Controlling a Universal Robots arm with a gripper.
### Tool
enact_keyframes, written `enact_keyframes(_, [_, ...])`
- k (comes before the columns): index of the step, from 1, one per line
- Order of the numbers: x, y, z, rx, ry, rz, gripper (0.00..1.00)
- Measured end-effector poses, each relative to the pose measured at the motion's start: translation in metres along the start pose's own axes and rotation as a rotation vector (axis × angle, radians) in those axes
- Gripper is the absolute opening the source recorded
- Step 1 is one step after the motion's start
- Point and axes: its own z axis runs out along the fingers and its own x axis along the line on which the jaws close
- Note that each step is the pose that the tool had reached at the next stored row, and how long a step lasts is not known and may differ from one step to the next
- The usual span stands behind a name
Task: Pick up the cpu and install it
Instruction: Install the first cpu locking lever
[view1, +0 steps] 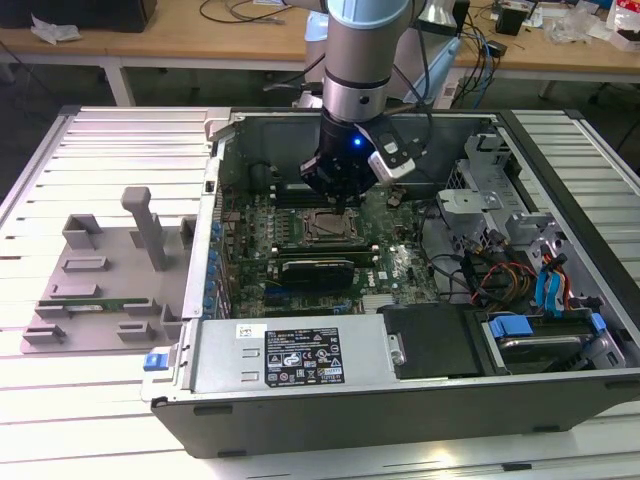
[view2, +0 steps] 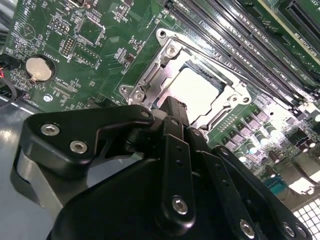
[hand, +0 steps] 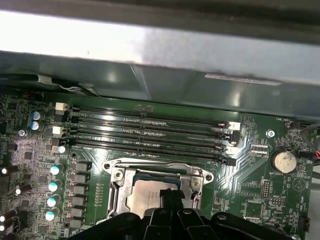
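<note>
The cpu (view2: 196, 91) lay flat in its socket (view2: 165, 65) on the motherboard (view2: 90, 45), its pale silver top showing inside the metal frame in both wrist views (hand: 150, 196). We judged it light, stiff and thin, with a smooth lid likely to slip under a pinch and a delicate underside, so the safe hold would be by two opposite edges, level, never on the faces. The gripper (view2: 172, 107) hung just above the socket's near edge; in the second wrist view its black fingers (view2: 174, 116) came together to a narrow tip with nothing visible between them, so we took them as closed and empty, though the tip itself was partly hidden. In the exterior view the gripper (view1: 335, 196) stood over the socket (view1: 328, 228) inside the open case (view1: 560, 150), beside the memory slots (hand: 150, 130), with a coin cell (hand: 283, 161) farther out on the board. A white and black label (view1: 300, 355) sat on the case's front bay, and a small sticker (hand: 242, 78) on the case wall; we could not read the print on either. A grey tray (view1: 90, 290) lay on the desk (view1: 60, 400) at the exterior view's left.
</note>
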Motion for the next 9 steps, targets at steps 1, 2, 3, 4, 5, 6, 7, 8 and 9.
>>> enact_keyframes(1, [0.0,0.0,-0.0018,0.0001,0.0001,0.0,0.11])
enact_keyframes(2, [0.0,0.0,-0.0028,0.0001,0.0,0.0,0.11])
enact_keyframes(3, [0.0,0.0,-0.0036,0.0,0.0,0.0,0.11])
enact_keyframes(4, [0.0,0.0001,-0.0062,0.0,0.0,0.0,0.11])
enact_keyframes(5, [0.0,0.0001,-0.0075,0.0001,0.0,0.0,0.11])
enact_keyframes(6, [0.0,0.0001,-0.0105,0.0001,-0.0001,0.0,0.11])
enact_keyframes(7, [0.0001,0.0001,-0.0133,0.0,-0.0001,0.0,0.11])
enact_keyframes(8, [0.0001,0.0001,-0.016,0.0001,-0.0001,0.0,0.11])
enact_keyframes(9, [0.0001,0.0001,-0.0175,0.0,-0.0001,0.0,0.11])
